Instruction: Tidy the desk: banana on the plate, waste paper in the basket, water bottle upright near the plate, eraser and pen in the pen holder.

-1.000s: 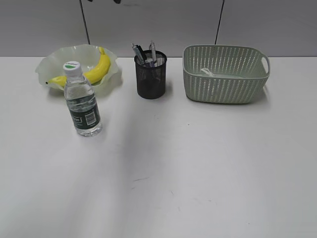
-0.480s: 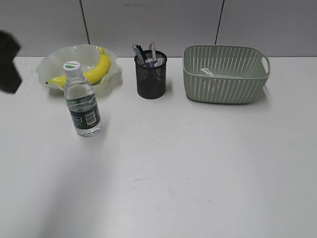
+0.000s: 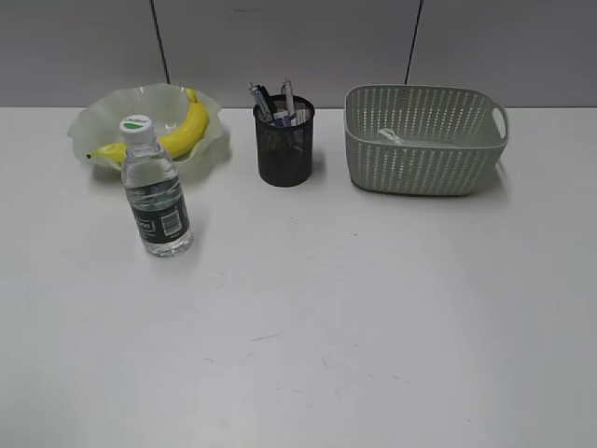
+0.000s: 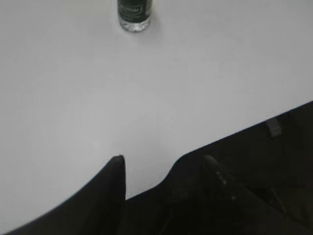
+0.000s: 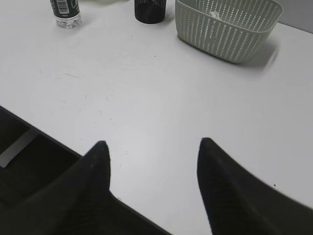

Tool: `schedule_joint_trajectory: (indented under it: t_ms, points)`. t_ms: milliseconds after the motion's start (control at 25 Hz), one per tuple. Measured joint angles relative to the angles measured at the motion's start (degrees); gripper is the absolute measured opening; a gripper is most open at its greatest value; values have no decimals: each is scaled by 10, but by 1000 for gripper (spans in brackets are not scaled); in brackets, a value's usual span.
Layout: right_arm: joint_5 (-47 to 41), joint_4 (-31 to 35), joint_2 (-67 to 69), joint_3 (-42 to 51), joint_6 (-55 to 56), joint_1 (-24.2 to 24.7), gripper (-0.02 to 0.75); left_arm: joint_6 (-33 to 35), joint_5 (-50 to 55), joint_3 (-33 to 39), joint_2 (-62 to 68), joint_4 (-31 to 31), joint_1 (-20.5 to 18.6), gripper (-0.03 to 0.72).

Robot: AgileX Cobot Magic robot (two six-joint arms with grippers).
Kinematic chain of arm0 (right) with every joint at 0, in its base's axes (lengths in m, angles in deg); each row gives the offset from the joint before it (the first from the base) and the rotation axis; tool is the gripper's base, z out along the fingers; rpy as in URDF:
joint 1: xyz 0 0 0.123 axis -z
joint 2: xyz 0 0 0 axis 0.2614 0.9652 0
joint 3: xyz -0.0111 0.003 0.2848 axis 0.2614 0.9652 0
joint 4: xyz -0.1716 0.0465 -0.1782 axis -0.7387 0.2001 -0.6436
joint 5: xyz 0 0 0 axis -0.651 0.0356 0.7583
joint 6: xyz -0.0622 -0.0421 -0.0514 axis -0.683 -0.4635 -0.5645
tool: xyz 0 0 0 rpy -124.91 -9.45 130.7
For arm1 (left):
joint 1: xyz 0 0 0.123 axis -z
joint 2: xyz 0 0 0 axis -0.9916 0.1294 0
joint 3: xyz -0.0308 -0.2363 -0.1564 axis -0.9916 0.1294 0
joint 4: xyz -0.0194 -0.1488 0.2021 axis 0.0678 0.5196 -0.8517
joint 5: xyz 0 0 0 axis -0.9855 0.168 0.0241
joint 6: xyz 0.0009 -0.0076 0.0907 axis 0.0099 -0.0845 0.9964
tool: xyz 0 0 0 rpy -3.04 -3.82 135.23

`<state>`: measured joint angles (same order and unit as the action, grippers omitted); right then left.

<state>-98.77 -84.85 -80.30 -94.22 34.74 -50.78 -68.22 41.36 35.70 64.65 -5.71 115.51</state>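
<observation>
The banana (image 3: 185,128) lies in the pale green plate (image 3: 93,117) at the back left. The water bottle (image 3: 156,191) stands upright in front of the plate; its base shows in the left wrist view (image 4: 134,13) and the right wrist view (image 5: 65,11). The black pen holder (image 3: 284,142) holds several pens (image 3: 287,99); no eraser shows. The basket (image 3: 424,140) holds a bit of white waste paper (image 3: 391,136). Neither gripper shows in the exterior view. My left gripper (image 4: 164,161) is open and empty over the desk's front edge. My right gripper (image 5: 152,146) is open and empty above the desk (image 3: 373,308).
The desk's front edge runs under both grippers, with dark space below it (image 4: 274,147). A grey panelled wall (image 3: 280,47) stands behind the desk.
A dark blurred arm part showed at the far left of the exterior view half a second ago and has left the view. The objects have not moved.
</observation>
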Motion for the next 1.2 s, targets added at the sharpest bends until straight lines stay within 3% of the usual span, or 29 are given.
schedule_joint_trajectory:
  t_ms: [160, 320, 960, 1080, 1200]
  points:
    - [0, 0, 0, 0, 0, 0, 454, 54, -30, 58, -141, 31, 0, 363]
    - [0, 0, 0, 0, 0, 0, 454, 64, -66, 88, -215, 31, 0, 363]
    - [0, 0, 0, 0, 0, 4, 454, 67, -75, 90, -232, 31, 0, 363]
    - [0, 0, 0, 0, 0, 38, 454, 67, -75, 90, -232, 31, 0, 363]
    - [0, 0, 0, 0, 0, 111, 454, 67, -75, 90, -232, 34, -18, 362]
